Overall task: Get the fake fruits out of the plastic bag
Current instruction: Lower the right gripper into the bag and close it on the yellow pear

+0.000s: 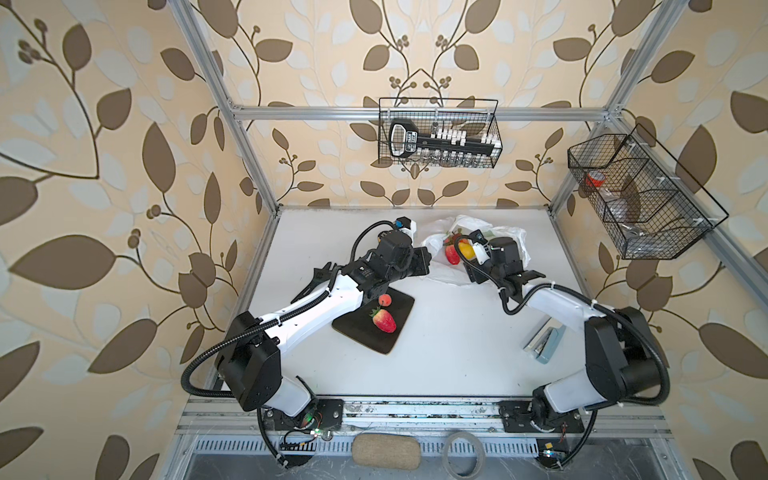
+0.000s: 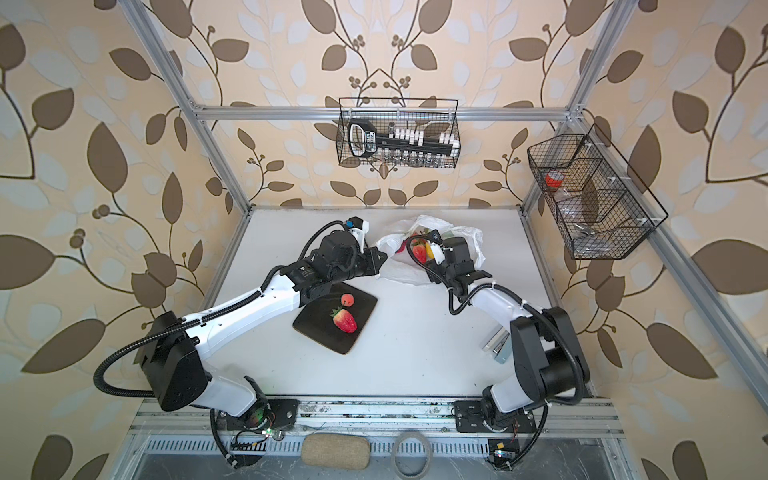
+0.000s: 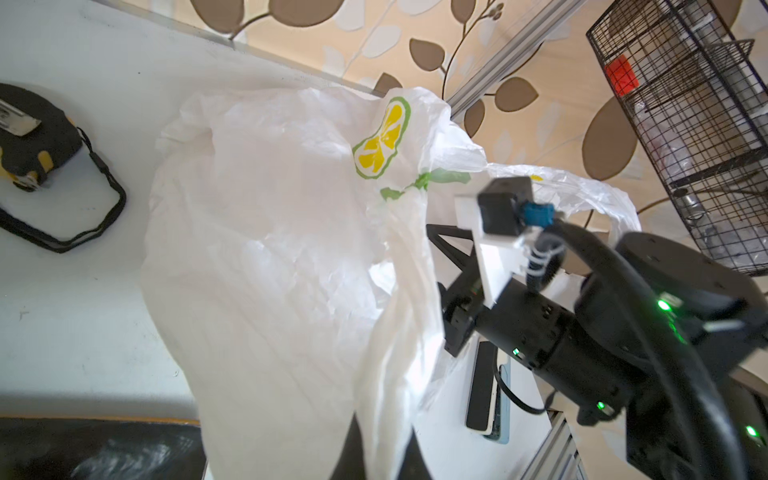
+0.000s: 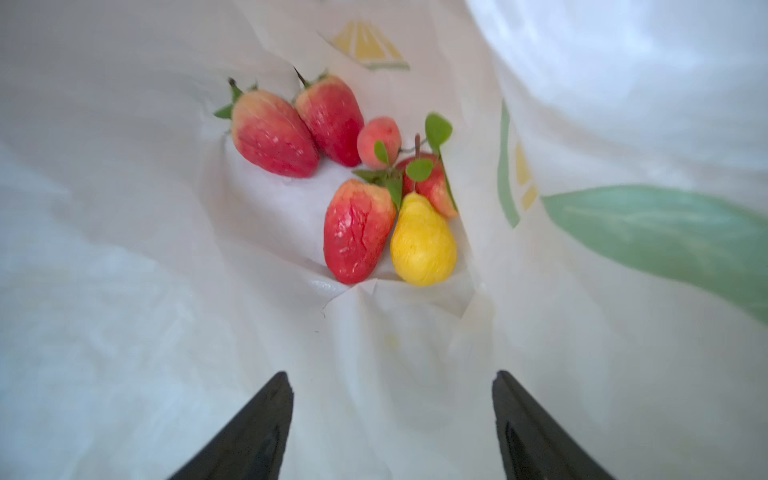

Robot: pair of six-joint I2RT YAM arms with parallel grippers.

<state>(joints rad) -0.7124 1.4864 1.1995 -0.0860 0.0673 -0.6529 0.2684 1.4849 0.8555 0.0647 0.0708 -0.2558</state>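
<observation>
The plastic bag [image 1: 471, 232] lies crumpled at the back of the table, white with lemon prints [image 3: 380, 141]. My left gripper [image 3: 382, 453] is shut on a strip of the bag's rim and holds it up; in a top view it sits at the bag's left edge [image 1: 428, 257]. My right gripper [image 4: 392, 374] is open inside the bag's mouth, with nothing between its fingers. Ahead of it lie fake fruits: three strawberries [image 4: 357, 230], a yellow pear [image 4: 424, 245], a small pink round fruit [image 4: 379, 141] and a red leafy one [image 4: 434, 183]. Outside the bag, a strawberry [image 1: 384, 320] and a small round fruit [image 1: 385, 300] rest on a black mat [image 1: 357, 332].
A yellow-black tape measure [image 3: 33, 137] lies on the table behind my left wrist. A flat blue and silver object [image 1: 544, 343] lies near the right arm's base. Wire baskets hang on the back rail [image 1: 440, 133] and the right rail [image 1: 640, 199].
</observation>
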